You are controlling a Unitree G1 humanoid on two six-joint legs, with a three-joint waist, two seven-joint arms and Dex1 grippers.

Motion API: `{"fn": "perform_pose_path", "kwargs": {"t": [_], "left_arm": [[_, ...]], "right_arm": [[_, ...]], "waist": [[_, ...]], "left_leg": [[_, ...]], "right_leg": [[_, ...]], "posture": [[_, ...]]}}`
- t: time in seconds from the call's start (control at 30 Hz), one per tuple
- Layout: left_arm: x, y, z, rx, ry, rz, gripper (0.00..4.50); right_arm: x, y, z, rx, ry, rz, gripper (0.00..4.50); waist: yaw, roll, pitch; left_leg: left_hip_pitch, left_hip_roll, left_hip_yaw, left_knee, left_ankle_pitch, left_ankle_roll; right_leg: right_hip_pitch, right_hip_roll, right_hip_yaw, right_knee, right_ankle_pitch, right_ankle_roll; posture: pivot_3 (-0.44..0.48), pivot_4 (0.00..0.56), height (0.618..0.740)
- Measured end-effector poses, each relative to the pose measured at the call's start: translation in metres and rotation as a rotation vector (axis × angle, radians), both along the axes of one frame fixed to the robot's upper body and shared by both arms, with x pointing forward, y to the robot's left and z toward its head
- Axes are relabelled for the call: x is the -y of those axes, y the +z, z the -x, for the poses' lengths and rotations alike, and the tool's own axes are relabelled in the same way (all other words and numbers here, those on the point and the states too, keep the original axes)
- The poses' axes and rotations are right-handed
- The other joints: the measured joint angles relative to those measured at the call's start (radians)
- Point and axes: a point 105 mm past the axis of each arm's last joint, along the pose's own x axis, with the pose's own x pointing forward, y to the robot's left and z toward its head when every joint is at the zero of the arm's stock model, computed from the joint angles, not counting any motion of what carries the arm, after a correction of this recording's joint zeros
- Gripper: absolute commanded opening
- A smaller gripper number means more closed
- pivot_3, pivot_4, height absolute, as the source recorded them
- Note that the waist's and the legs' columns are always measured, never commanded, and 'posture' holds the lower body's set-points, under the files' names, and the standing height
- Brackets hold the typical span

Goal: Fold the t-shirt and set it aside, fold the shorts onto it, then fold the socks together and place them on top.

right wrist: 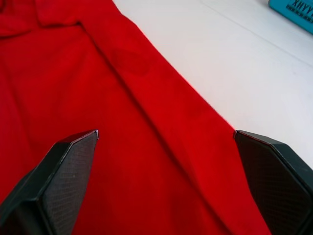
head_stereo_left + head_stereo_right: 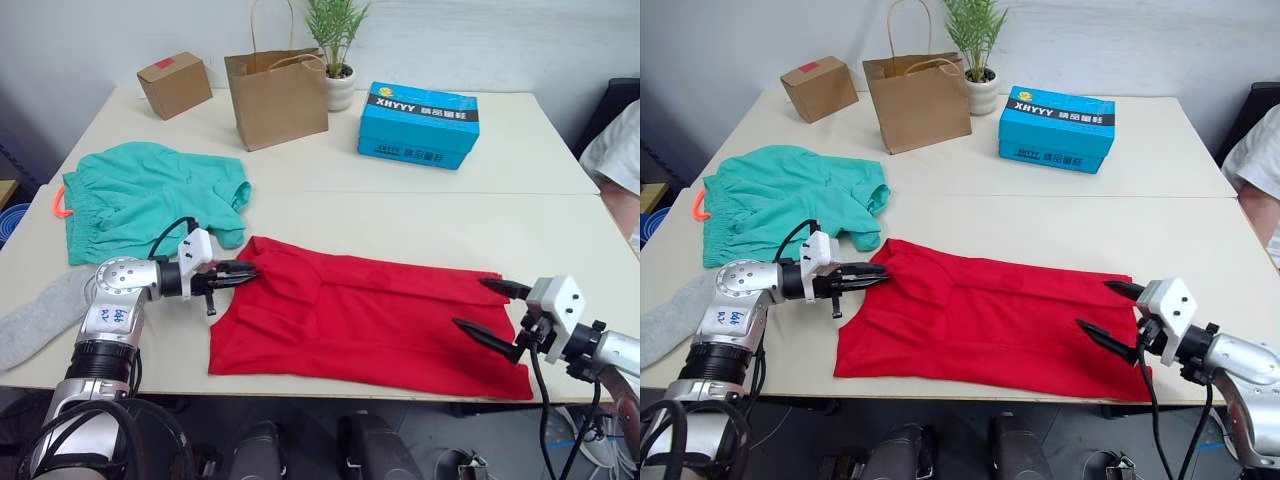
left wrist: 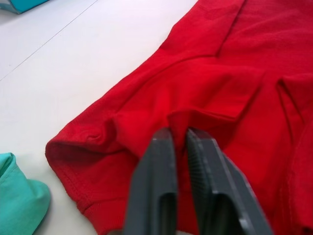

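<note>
White table (image 2: 560, 215) against a pale wall, clothes spread across its near half

L gripper (image 2: 246, 273) sits at the t-shirt (image 2: 370, 320)'s left end, fingers nearly closed w/ a fold of red cloth pinched between them, seen close in the left wrist view; R gripper (image 2: 482, 305) hangs wide open at the shirt's right end, fingers spread over the cloth, nothing held. T-shirt lies partly folded lengthwise along the table's front edge, between both arms. Shorts (image 2: 150, 195) lie flat behind the L arm, orange drawstring (image 2: 60, 203) at their left side, just beside the shirt's left corner. Grey socks (image 2: 40, 315) at the near left edge. Far side: small cardboard box (image 2: 174, 84), brown paper bag (image 2: 277, 92), potted plant (image 2: 336, 45), blue box (image 2: 418, 124)
</note>
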Motion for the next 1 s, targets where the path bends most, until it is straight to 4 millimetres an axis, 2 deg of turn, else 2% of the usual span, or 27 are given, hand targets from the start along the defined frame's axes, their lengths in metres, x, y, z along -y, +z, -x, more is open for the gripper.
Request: {"fn": "perform_pose_path", "kwargs": {"t": [0.1, 0.23, 0.27, 0.33, 0.4, 0.47, 0.57, 0.67, 0.77, 0.87, 1.0], "left_arm": [[-0.006, 0.000, 0.007, -0.057, 0.024, -0.007, 2.64], [-0.015, 0.019, 0.013, -0.110, 0.081, 0.051, 3.96], [-0.015, 0.030, 0.016, -0.150, 0.088, 0.138, 4.25], [-0.011, 0.057, 0.022, -0.214, 0.069, 0.327, 4.02], [-0.002, 0.070, 0.024, -0.208, 0.043, 0.377, 3.52], [0.010, 0.066, 0.015, -0.168, 0.063, 0.372, 2.89], [0.044, 0.039, -0.003, -0.173, 0.091, 0.360, 1.94], [0.062, 0.031, -0.008, -0.158, 0.128, 0.448, 0.98], [0.073, 0.026, -0.018, -0.118, 0.228, 0.492, 0.03], [0.071, 0.010, -0.027, -0.087, 0.314, 0.409, 0.03], [0.058, -0.010, -0.035, -0.100, 0.416, 0.349, 0.03]], "right_arm": [[0.000, -0.004, 0.002, -0.032, 0.003, -0.014, 4.50], [-0.002, -0.008, 0.009, -0.169, 0.023, -0.138, 3.54], [-0.004, -0.008, 0.013, -0.220, 0.041, -0.175, 3.20], [-0.010, -0.001, 0.013, -0.232, 0.065, -0.210, 2.49], [-0.016, 0.009, 0.004, -0.182, 0.063, -0.240, 1.77], [-0.027, 0.009, -0.009, -0.149, 0.057, -0.235, 1.07], [-0.066, -0.003, -0.031, -0.153, 0.107, -0.217, 0.03], [-0.084, -0.015, -0.051, -0.110, 0.041, -0.212, 0.00], [-0.107, -0.007, -0.070, -0.026, -0.004, -0.268, 0.00], [-0.110, -0.006, -0.076, 0.015, -0.044, -0.275, 0.00], [-0.086, -0.026, -0.075, -0.016, -0.127, -0.215, 0.00]], "waist": [[-0.003, 0.000, 0.000], [-0.001, 0.000, 0.000], [0.000, 0.000, 0.000], [0.000, -0.001, 0.000], [0.000, -0.001, -0.001], [0.000, -0.001, -0.001], [-0.001, -0.001, -0.001], [-0.002, -0.002, -0.001], [-0.003, -0.002, -0.001], [0.001, -0.002, -0.001], [0.004, -0.002, -0.001]], "left_leg": [[0.000, 0.001, 0.000, -0.001, 0.000, 0.000], [0.000, 0.001, 0.000, -0.001, 0.000, 0.000], [0.000, 0.001, -0.001, -0.001, 0.000, 0.000], [0.000, 0.001, -0.002, 0.000, 0.000, 0.000], [0.001, 0.000, -0.003, 0.000, 0.000, 0.000], [0.004, -0.001, -0.003, -0.001, 0.000, 0.000], [0.009, -0.001, -0.003, -0.003, 0.000, 0.000], [0.009, 0.001, -0.001, -0.003, 0.000, -0.006], [0.008, 0.002, 0.000, -0.003, -0.001, -0.007], [0.008, 0.001, 0.000, -0.003, -0.001, -0.006], [0.009, 0.000, 0.000, -0.003, -0.003, -0.003]], "right_leg": [[0.000, 0.000, 0.000, 0.000, 0.000, 0.000], [0.000, -0.001, 0.000, 0.000, 0.000, 0.000], [0.000, -0.001, 0.000, 0.000, 0.000, 0.000], [0.001, -0.001, -0.001, 0.000, 0.000, 0.000], [0.002, -0.001, -0.001, -0.001, 0.000, 0.000], [0.005, -0.001, -0.001, -0.001, 0.000, 0.000], [0.011, 0.000, -0.001, -0.004, 0.000, 0.000], [0.011, 0.001, -0.001, -0.007, 0.000, 0.000], [0.010, 0.001, 0.000, -0.008, 0.000, 0.000], [0.011, 0.001, 0.000, -0.009, 0.000, 0.000], [0.013, -0.001, -0.001, -0.011, 0.001, 0.001]], "posture": [[0.000, 0.150, 0.740], [0.000, 0.150, 0.740], [0.000, 0.150, 0.740], [0.000, 0.150, 0.740], [0.000, 0.150, 0.740], [0.000, 0.150, 0.740], [0.000, 0.150, 0.740], [0.000, 0.150, 0.740], [0.000, 0.150, 0.740], [0.000, 0.150, 0.740], [0.000, 0.150, 0.740]]}}
